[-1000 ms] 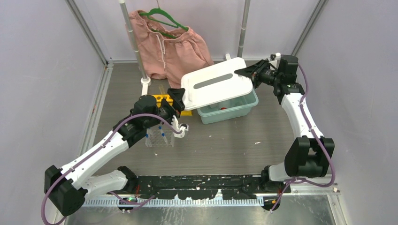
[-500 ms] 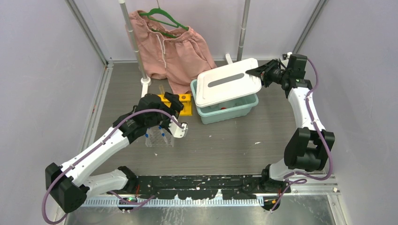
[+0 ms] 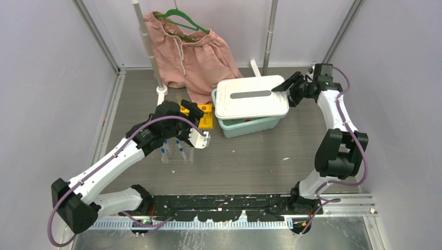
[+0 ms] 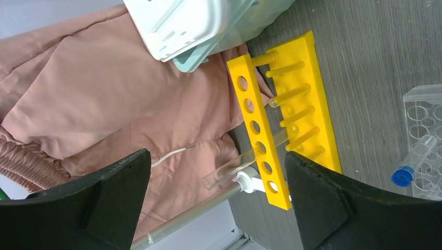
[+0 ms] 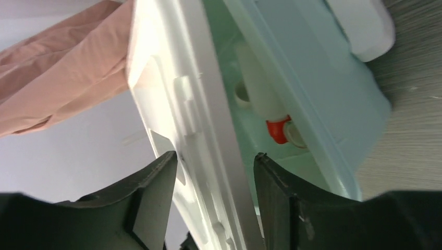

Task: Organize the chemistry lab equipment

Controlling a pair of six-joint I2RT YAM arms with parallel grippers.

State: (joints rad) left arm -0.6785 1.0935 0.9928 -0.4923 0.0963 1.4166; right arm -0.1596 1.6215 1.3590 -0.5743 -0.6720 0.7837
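The glassware is what needs care: a clear glass tube [image 4: 245, 159] leans tilted in the yellow rack [image 4: 318, 94], just left of the teal bin [image 5: 333, 88]; it looks light, stiff, slick and easily broken, so I would take it at mid-shaft with gentle pressure and lift it along its own axis. The blue-capped vial [image 4: 417, 156] lies across the clear rack [image 4: 425, 112], nearer than the yellow one; its cap looks the surest place to hold. The left gripper [image 4: 217, 156] hovers over the yellow rack with its claw spread wide and empty; the right gripper [image 5: 216, 154] has its claw apart on either side of the white lid [image 5: 172, 62] rim, but I cannot tell whether the pads press it. Only the right wrist view shows the white squeeze bottle [image 5: 260, 99] lying inside the bin; only the left wrist view shows the tube against the pink shorts [image 4: 104, 104]; all three views show the lid lying on the bin.
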